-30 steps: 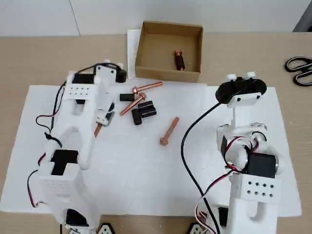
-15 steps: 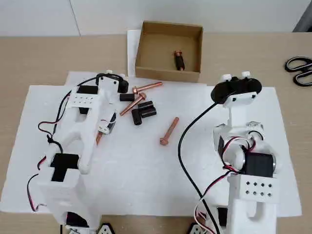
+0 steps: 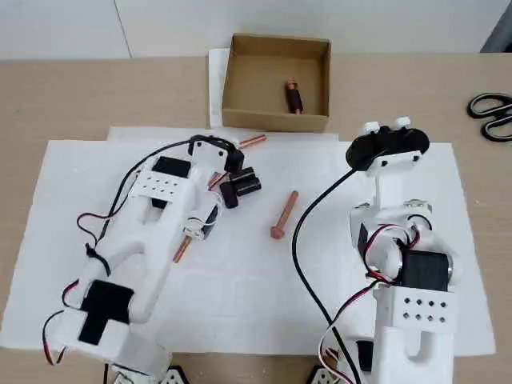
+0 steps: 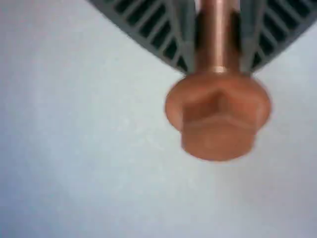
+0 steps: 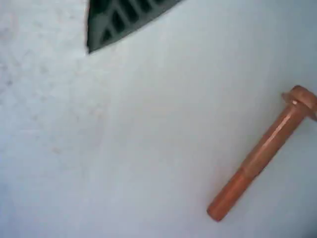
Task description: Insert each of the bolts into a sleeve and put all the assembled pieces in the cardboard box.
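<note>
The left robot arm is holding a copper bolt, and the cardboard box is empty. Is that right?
Not quite. The cardboard box is not empty: the high view shows one bolt in a sleeve lying inside it. The rest is right: the left gripper is holding a copper bolt.

left gripper [image 4: 218, 62] was clamped on a bolt [image 4: 218, 116] | two dark ribbed fingers [image 4: 148, 25] pressed its copper-coloured shank from either side | the flanged hex head stuck out past the fingertips, turned toward the camera | a plain white sheet [image 4: 74, 158] lay behind, blurred
</note>
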Motion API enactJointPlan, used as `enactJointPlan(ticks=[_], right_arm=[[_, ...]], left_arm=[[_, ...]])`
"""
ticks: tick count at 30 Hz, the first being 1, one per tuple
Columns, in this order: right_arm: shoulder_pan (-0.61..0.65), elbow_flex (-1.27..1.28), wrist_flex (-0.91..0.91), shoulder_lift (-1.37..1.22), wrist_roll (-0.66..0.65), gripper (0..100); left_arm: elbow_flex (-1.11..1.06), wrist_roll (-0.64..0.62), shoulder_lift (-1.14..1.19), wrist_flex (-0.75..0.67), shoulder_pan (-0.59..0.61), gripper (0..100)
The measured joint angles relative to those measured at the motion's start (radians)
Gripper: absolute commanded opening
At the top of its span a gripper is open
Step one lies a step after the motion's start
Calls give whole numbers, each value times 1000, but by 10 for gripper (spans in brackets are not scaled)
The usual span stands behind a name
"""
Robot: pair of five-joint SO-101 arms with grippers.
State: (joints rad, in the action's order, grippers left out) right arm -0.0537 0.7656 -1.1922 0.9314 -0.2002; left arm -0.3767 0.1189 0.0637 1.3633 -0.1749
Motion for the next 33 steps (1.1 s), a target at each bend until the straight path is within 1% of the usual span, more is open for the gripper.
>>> enactJointPlan(ticks=[5, 7, 10, 12, 16, 20, 24, 28, 33], right_arm=[[0, 0, 0, 0, 0, 274], [23, 0, 0, 0, 0, 274], [92, -5, 0, -8, 0, 274], [155, -12, 8, -20, 0, 274], [255, -74, 28, -110, 0, 274], [324, -221, 28, -305, 17, 274], [407, -450, -20, -582, 60, 274], [496, -727, -130, -890, 98, 274], [552, -1099, -311, -1238, 153, 274]], left_arm=[[-5, -23, -81, 29, 0, 6], [-6, -20, -143, 49, 0, 6], [-6, -17, -250, 83, 12, 6], [-6, -21, -319, 101, 52, 6], [-6, -20, -417, 121, 183, 6], [-6, -26, -448, 135, 295, 6], [-6, -28, -451, 135, 379, 6], [-6, -29, -451, 135, 460, 6], [-40, -29, -451, 98, 540, 6]])
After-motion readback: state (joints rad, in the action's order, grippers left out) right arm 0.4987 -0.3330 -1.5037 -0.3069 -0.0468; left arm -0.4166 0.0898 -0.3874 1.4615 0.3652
